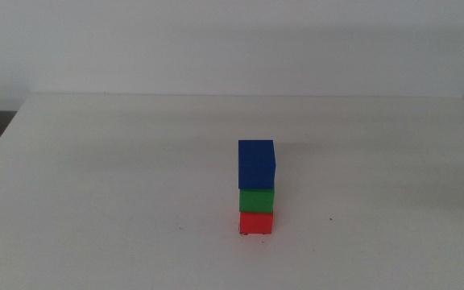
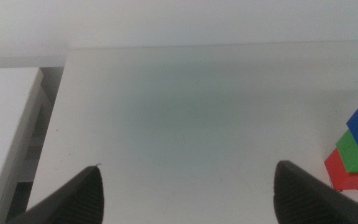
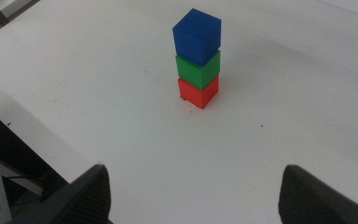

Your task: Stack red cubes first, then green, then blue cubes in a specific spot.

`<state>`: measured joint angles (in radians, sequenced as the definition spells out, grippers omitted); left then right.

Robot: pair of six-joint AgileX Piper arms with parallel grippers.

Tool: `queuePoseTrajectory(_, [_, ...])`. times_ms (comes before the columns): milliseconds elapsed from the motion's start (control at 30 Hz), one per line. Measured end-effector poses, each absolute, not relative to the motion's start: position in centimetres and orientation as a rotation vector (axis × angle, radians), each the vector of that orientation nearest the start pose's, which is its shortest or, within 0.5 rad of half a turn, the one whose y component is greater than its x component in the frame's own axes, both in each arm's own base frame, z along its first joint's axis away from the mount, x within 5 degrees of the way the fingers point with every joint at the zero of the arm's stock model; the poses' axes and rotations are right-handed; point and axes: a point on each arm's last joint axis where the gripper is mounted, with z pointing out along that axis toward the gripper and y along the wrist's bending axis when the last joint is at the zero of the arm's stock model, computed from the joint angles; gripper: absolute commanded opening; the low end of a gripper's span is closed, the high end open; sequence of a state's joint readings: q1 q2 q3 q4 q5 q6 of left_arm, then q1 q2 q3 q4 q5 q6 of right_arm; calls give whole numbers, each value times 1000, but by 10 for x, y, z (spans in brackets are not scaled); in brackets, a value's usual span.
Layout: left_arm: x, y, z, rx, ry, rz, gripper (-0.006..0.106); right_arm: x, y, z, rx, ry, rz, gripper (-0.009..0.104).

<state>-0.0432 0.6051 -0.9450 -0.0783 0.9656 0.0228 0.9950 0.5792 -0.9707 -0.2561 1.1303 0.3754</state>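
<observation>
Currently: three-cube tower stands free on the white matte tabletop, neither gripper touching it.

Small matte bright-red cube sits at the bottom on the table, small matte bright-green cube rests on it, small matte deep-blue cube on top, turned slightly off square against the two below. Left gripper is held high over bare table, dark fingers spread wide with nothing between them; tower lies ahead of and outside the far finger, partly cut off at the frame edge. Right gripper likewise has its fingers spread wide and empty; tower stands well ahead, roughly centred between them. Neither arm shows in the middle view. Marks of the target spot beneath the red cube: a few faint specks at its base, otherwise hidden.
</observation>
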Motion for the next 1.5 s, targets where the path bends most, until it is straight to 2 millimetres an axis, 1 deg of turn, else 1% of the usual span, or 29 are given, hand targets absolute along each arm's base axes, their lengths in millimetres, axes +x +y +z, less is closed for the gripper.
queuePoseTrajectory(133, [86,-10,393,64,2107,-106,94,55,48,389,-678,2125,464,88])
queuePoseTrajectory(233, [88,-10,387,62,2124,-105,94,55,52,375,-692,2112,490,88])
queuePoseTrajectory(333, [85,-9,372,59,2123,-103,94,58,62,352,-712,2085,529,88])
queuePoseTrajectory(467, [73,-8,339,49,2044,-100,94,64,74,310,-702,2007,605,88])
queuePoseTrajectory(533, [67,-7,319,41,1981,-98,94,68,77,293,-639,1955,651,88])
queuePoseTrajectory(600, [61,-7,302,32,1917,-106,94,74,74,272,-527,1962,665,88])
queuePoseTrajectory(733, [55,-7,265,18,1852,-111,94,84,56,238,-233,2020,602,88])
queuePoseTrajectory(833, [51,-6,243,14,1836,-113,94,85,39,219,-56,2005,524,88])
queuePoseTrajectory(967, [48,-7,222,-6,1793,-143,94,76,21,205,108,1923,440,88])
queuePoseTrajectory(1100, [48,-7,216,-19,1775,-161,94,64,10,191,209,1833,368,88])
queuePoseTrajectory(1233, [50,-7,209,-28,1768,-164,94,56,3,190,267,1754,302,88])
queuePoseTrajectory(1400, [54,-6,189,-39,1781,-160,94,55,1,187,301,1761,264,88])
queuePoseTrajectory(1500, [54,-6,188,-40,1781,-160,94,55,0,187,298,1763,258,88])
